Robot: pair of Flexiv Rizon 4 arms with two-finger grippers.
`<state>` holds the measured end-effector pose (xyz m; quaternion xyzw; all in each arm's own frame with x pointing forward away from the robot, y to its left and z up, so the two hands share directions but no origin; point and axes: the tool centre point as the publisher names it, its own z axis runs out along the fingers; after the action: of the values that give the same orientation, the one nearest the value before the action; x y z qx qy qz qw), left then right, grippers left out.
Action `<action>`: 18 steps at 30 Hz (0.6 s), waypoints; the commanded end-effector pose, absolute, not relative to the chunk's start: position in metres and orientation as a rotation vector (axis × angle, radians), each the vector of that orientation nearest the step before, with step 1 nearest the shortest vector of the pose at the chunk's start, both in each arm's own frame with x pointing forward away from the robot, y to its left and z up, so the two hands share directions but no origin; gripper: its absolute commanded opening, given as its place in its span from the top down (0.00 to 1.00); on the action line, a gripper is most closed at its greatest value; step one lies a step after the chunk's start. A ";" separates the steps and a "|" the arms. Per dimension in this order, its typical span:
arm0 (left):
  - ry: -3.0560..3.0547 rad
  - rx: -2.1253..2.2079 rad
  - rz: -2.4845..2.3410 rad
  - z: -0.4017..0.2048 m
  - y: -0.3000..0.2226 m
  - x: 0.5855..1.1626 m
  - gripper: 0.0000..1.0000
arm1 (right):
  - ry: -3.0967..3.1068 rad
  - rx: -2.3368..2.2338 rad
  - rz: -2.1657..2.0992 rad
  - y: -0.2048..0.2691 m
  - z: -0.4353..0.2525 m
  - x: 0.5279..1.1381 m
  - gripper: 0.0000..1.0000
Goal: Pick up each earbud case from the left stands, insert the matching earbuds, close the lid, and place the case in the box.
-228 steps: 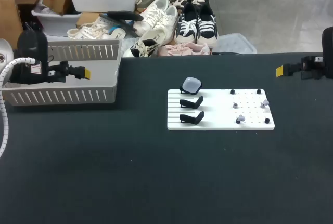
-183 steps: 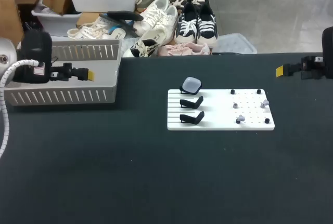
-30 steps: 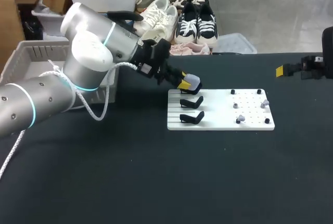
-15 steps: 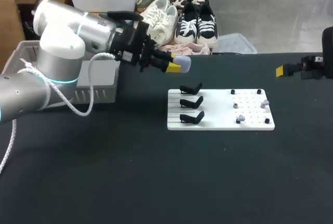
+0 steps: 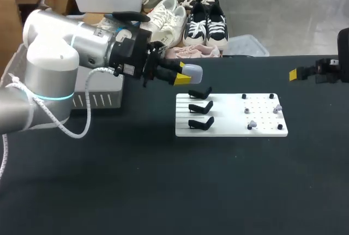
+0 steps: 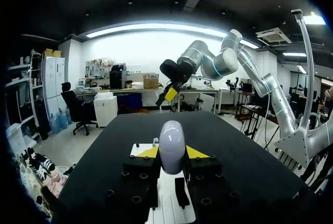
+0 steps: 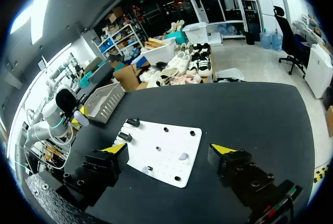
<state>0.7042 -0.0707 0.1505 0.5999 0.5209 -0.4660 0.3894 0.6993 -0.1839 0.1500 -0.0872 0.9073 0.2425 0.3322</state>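
Half the earbud case [image 6: 171, 142] is hidden inside the left claw [image 6: 171, 154] clamping it; the right claw [image 7: 169, 150] gapes wide.

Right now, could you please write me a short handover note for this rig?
Left hand: shut on the pale earbud case, held in the air beside the white board.
Right hand: open, empty, near the table's right edge.
All three black stands are empty; earbuds lie on the board's right half.
Done: case picked up.
Left: insert earbuds, close lid, put case in the grey box.
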 end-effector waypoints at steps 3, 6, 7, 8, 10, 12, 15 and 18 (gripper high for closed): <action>1.445 1.281 -0.900 0.155 -0.064 0.680 1.00 | 2.371 -0.231 0.637 -0.185 0.150 0.700 0.00; 1.445 1.281 -0.900 0.155 -0.064 0.680 1.00 | 2.371 -0.231 0.637 -0.185 0.150 0.700 0.00; 1.445 1.281 -0.900 0.155 -0.064 0.680 1.00 | 2.371 -0.231 0.637 -0.185 0.150 0.700 0.00; 1.445 1.281 -0.900 0.155 -0.064 0.680 1.00 | 2.371 -0.231 0.637 -0.185 0.150 0.700 0.00; 1.445 1.281 -0.900 0.155 -0.064 0.680 1.00 | 2.371 -0.231 0.637 -0.185 0.150 0.700 0.00; 1.445 1.281 -0.900 0.155 -0.064 0.680 1.00 | 2.371 -0.231 0.637 -0.185 0.150 0.700 0.00; 1.445 1.281 -0.900 0.155 -0.064 0.680 1.00 | 2.371 -0.231 0.637 -0.185 0.150 0.700 0.00; 1.445 1.281 -0.900 0.155 -0.064 0.680 1.00 | 2.371 -0.231 0.637 -0.185 0.150 0.700 0.00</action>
<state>0.6841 -0.0644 0.1545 0.5653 0.5615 -0.4180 0.4365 0.6993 -0.1839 0.1500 -0.0872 0.9073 0.2425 0.3322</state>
